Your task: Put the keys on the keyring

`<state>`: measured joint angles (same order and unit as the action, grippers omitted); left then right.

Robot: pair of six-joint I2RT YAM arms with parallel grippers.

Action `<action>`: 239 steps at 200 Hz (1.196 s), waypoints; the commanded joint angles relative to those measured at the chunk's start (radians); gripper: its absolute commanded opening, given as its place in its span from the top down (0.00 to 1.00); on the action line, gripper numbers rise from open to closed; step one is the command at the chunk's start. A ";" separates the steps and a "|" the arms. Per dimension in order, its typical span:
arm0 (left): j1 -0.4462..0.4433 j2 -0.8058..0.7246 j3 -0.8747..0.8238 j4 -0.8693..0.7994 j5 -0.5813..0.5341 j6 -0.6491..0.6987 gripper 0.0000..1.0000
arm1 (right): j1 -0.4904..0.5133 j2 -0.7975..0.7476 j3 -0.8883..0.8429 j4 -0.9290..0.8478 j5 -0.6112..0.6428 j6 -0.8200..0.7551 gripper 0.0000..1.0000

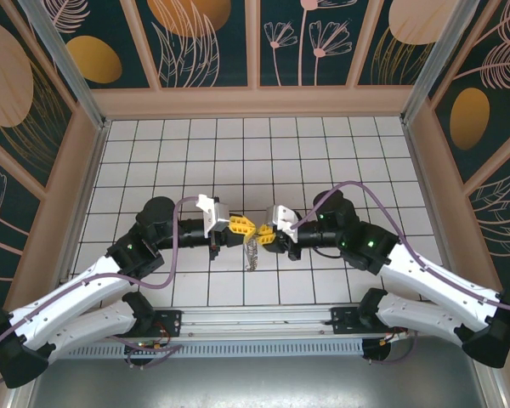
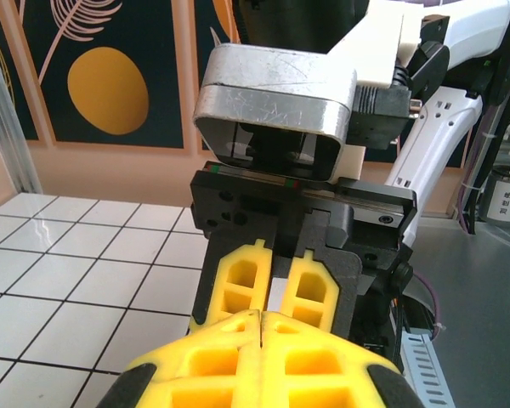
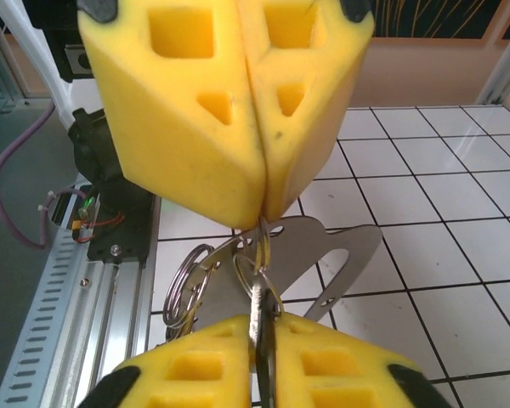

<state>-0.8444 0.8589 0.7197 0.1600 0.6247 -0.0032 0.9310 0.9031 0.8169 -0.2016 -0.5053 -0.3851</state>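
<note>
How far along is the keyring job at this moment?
Done: the metal bundle is off the table, held between both arms. In hand: the left gripper is shut on the keyring, and the right gripper is slightly open around the keys beside it. Left: the rings overlap, but whether the keys are threaded on cannot be told; release also remains.

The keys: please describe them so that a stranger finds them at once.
Above the tiled table, the left tool and right tool meet tip to tip. The keys are between them: a silvery bunch of wire rings and a flat plate, unlike the yellow tools.
</note>
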 commanded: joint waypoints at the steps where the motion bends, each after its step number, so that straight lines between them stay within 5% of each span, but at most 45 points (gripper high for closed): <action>1: 0.001 -0.011 -0.002 0.068 0.003 -0.007 1.00 | -0.004 -0.080 -0.038 0.052 0.018 0.017 0.78; 44: 0.001 -0.002 0.004 0.070 0.019 -0.006 1.00 | -0.003 -0.176 -0.076 0.132 0.012 0.045 0.66; 181: 0.001 0.002 -0.009 0.107 0.072 -0.027 1.00 | -0.004 -0.057 -0.059 0.256 -0.065 0.054 0.77; 239: 0.002 0.001 -0.005 0.093 0.058 -0.020 1.00 | -0.004 -0.030 -0.046 0.222 -0.077 0.027 1.00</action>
<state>-0.8436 0.8646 0.7147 0.2050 0.6735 -0.0132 0.9283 0.8631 0.7563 0.0113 -0.5739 -0.3355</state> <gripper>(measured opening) 0.041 0.038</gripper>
